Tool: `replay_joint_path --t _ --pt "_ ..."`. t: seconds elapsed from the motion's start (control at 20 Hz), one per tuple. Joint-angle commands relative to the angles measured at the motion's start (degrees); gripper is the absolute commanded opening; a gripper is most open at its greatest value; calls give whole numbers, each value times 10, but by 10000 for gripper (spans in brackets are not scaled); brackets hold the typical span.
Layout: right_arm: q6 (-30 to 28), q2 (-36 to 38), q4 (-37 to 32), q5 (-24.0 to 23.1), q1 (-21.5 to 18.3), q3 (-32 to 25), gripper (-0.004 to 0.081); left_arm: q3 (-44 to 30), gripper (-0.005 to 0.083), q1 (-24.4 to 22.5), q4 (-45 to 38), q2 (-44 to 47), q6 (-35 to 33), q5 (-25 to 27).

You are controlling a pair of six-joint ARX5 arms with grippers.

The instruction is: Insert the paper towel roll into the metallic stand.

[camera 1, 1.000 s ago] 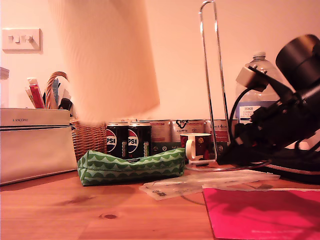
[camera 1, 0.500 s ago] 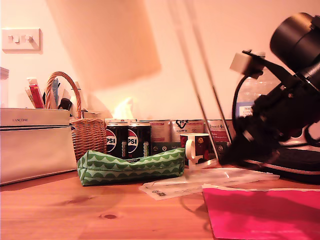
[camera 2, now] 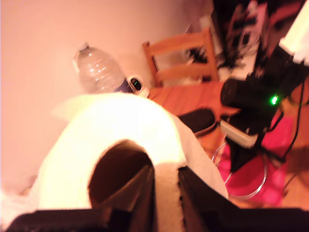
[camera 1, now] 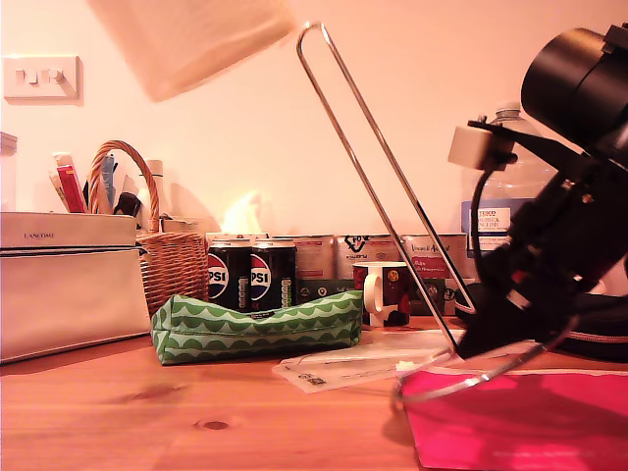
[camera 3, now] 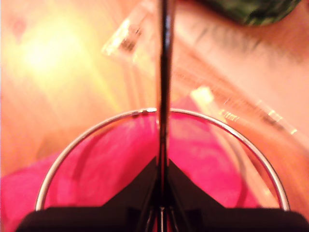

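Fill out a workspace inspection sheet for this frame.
Surface: wooden table, pink mat on it, no spills seen.
Job's things: paper towel roll held high, not on the metallic stand; stand tilted.
Clutter: green pouch, cans, mug, wicker basket, water bottle.
Claws: my first claw shut on the roll's wall; my second claw shut on the stand's upright wire.
Cables: black cable looping beside the second arm.
Surroundings: wall switch, wooden chair.

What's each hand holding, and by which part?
My first hand: paper towel roll, by its wall at the core. My second hand: metallic stand, low on its upright.
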State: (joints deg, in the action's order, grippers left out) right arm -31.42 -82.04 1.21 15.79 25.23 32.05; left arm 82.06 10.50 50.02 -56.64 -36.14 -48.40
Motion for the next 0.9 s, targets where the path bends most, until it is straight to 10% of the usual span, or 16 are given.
replay_joint_path --t 0.0,0.5,0.85 --pt "-4 10 14 1 3 3 -13 7 -24 -24 -15 -19 7 -46" --pt "-16 10 37 -26 30 3 -13 7 -24 -119 -56 -49 47 -234" --pt "-16 10 35 -71 48 20 -13 7 -24 -119 -60 -53 47 -253"
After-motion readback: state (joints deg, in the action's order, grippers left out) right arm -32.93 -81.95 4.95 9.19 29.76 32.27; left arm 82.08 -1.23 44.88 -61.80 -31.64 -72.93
